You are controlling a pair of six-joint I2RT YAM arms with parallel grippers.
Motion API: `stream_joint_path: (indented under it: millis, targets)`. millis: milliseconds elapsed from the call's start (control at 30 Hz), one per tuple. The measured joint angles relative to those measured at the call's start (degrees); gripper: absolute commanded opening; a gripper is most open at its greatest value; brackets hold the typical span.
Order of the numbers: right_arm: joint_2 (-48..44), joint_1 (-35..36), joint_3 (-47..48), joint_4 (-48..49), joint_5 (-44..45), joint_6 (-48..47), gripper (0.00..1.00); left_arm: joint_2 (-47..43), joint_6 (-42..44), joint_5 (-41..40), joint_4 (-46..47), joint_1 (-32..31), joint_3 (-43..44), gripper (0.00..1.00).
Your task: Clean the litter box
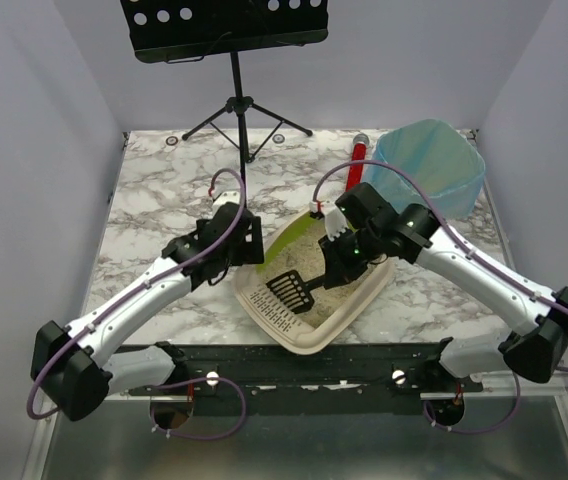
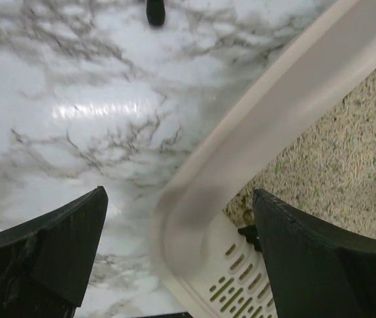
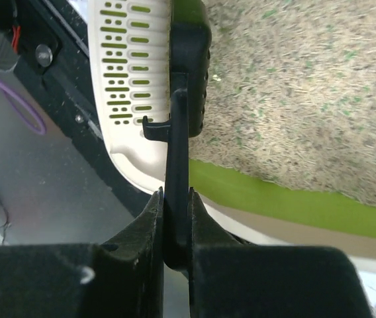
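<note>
Your right gripper [image 3: 175, 212] is clamping the scoop [image 1: 291, 290] above granules [image 1: 302, 248] in the litter box [image 1: 309, 345]. Your left gripper [image 2: 178, 202] is straddling its rim, fingers apart.

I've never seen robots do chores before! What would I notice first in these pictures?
The beige litter box, full of sandy granules, sits mid-table near the front edge, and the right gripper pinches the handle of a black scoop over it. The left gripper is open astride the box's left rim. A bin lined with a blue bag stands at the far right corner.
</note>
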Motion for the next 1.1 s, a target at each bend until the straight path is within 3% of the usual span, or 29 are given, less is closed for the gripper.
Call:
stream_joint_path:
  millis: [167,333,533,867,967,1100]
  targets:
    - [6.03,-0.13,1.11,-0.44,-6.67,-1.51,0.01,-8.39,-9.70,7.37,2.82,0.00,-14.56,0.99]
    - [11.80,-0.96,3.78,-1.01,-9.68,-2.62,0.01,-11.61,-13.11,14.99,8.94,0.00,-21.57,0.99]
    - [19.67,-0.50,12.22,-5.38,-2.34,1.84,0.01,-7.43,-12.85,16.15,9.60,0.11,-20.65,0.99]
    - [22.23,-3.10,23.34,-13.29,23.78,9.05,0.01,-3.02,-10.78,15.85,7.93,0.07,-18.49,0.99]
    - [21.22,-4.20,23.47,-13.86,24.79,8.48,0.01,-3.63,-10.47,15.72,7.85,0.07,-18.49,0.99]
    - [17.99,-4.48,23.34,-13.14,19.69,5.09,0.01,-4.04,-10.08,15.72,7.87,0.07,-18.49,0.99]
